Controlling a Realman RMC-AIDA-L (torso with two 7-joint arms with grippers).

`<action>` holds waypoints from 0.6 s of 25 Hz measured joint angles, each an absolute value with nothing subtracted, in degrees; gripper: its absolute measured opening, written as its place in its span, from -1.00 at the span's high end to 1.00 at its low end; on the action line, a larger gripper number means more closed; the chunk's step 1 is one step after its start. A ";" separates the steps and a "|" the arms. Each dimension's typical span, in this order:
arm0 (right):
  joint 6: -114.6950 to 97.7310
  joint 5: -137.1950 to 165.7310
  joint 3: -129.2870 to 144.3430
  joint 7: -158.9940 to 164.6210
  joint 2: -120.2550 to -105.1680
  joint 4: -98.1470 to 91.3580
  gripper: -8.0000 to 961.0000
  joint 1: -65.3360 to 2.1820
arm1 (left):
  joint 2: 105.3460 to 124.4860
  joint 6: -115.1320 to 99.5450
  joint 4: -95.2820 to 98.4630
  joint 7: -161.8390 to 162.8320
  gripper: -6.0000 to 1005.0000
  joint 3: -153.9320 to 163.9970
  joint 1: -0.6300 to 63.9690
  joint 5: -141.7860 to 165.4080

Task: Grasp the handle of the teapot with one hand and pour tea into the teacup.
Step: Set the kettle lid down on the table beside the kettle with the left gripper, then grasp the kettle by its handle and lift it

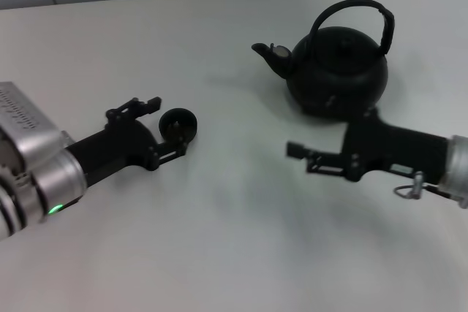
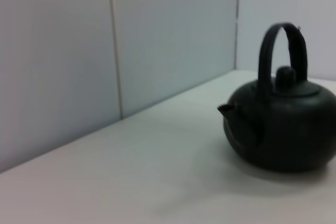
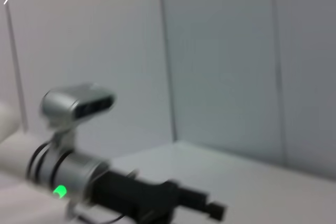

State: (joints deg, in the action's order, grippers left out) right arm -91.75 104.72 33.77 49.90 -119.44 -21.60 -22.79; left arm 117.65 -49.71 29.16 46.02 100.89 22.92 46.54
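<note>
So the teapot (image 1: 338,71) is sitting upright on the white table (image 1: 234,217), toward the far right side in the head view, spout (image 1: 268,55) pointing to the robot's left and the handle (image 1: 355,16) arching up over the lid. Nothing is holding that handle. The right gripper (image 1: 298,153) is raised just in front of the pot, its black body right by the pot's base and its fingers reaching leftward. They're spread, though only 1 finger shows clearly. Over on the left, the left gripper (image 1: 167,123) is well apart from the pot and has its 2 fingers spread around the little dark teacup (image 1: 178,124). The cup sits between the fingers, with the near finger right up against it, though I can't say it's actually squeezed. The left wrist view just shows the pot off to one side with the wall panels (image 2: 115,45) behind it, lid knob (image 2: 286,74) under the hoop. The right wrist view catches the other arm, green light (image 3: 60,190) on.
</note>
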 joint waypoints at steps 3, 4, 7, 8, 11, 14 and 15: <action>-92.50 97.47 33.48 49.70 -119.31 -21.91 -0.59 -19.54 | 116.23 -49.87 34.00 47.34 -0.59 100.77 17.77 47.63; -92.48 94.99 33.30 49.67 -119.28 -21.94 -0.59 -18.50 | 116.07 -49.90 34.55 47.46 -0.59 100.73 17.09 47.87; -91.30 87.79 28.71 49.53 -119.21 -21.79 -0.58 -15.37 | 115.32 -50.37 36.10 47.91 -0.59 100.01 14.82 48.57; -91.30 87.79 28.71 49.53 -119.21 -21.79 -0.58 -15.37 | 115.32 -50.37 36.10 47.91 -0.59 100.01 14.82 48.57; -88.74 86.34 23.31 49.37 -119.32 -20.72 -0.58 -15.16 | 115.11 -51.00 36.01 47.98 -0.59 99.98 14.61 48.76; -86.07 86.14 19.44 48.00 -119.35 -18.93 -0.57 -16.16 | 115.11 -51.05 35.83 48.03 -0.59 99.98 14.59 49.86; -85.01 86.12 18.69 47.29 -119.35 -18.33 -0.57 -16.65 | 115.17 -50.99 35.83 48.07 -0.59 99.99 14.58 50.33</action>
